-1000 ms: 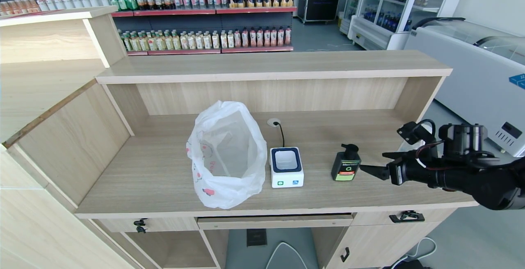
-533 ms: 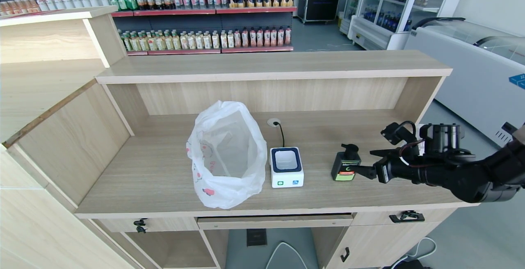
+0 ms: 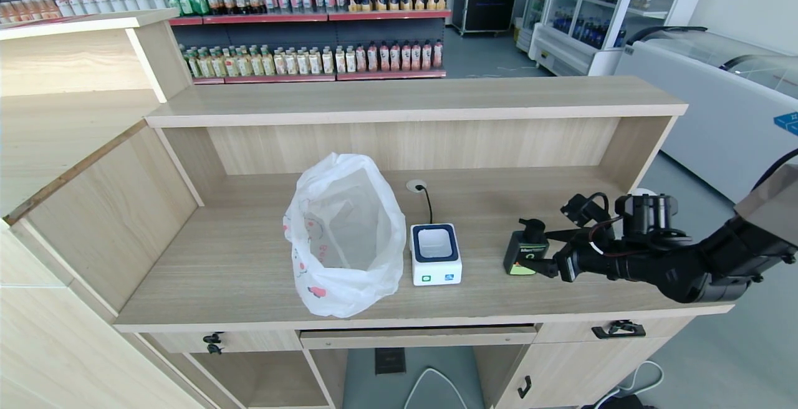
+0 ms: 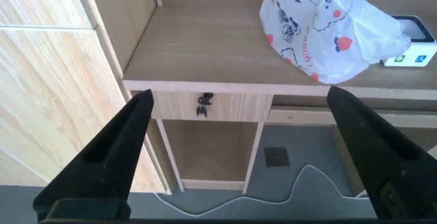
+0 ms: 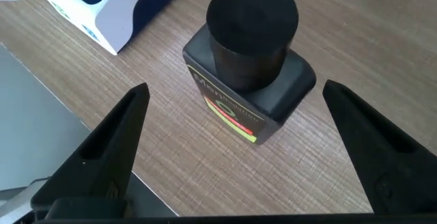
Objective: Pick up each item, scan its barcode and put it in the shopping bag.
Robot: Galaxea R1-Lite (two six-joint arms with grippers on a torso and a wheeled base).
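A dark pump bottle (image 3: 525, 248) with a green and orange label stands upright on the wooden counter (image 3: 249, 259), right of the white scanner (image 3: 436, 253). My right gripper (image 3: 541, 248) is open at the bottle's right side, one finger on each flank. From the right wrist, the bottle (image 5: 249, 67) sits between the spread fingers (image 5: 102, 156) without being touched, and my right gripper (image 5: 235, 89) is below its pump head. The white shopping bag (image 3: 343, 234) stands open left of the scanner. My left gripper (image 4: 240, 95) hangs open and empty, high before the counter's front left.
The scanner's black cable (image 3: 427, 203) runs to a hole in the counter's back. A raised ledge (image 3: 411, 100) and side walls enclose the counter. Below the front edge are a drawer lock with keys (image 4: 202, 104) and a black handle (image 3: 617, 329).
My right arm has moved left along the counter, bringing its open fingers from beside the bottle to around it. Bag, scanner and bottle have stayed in place.
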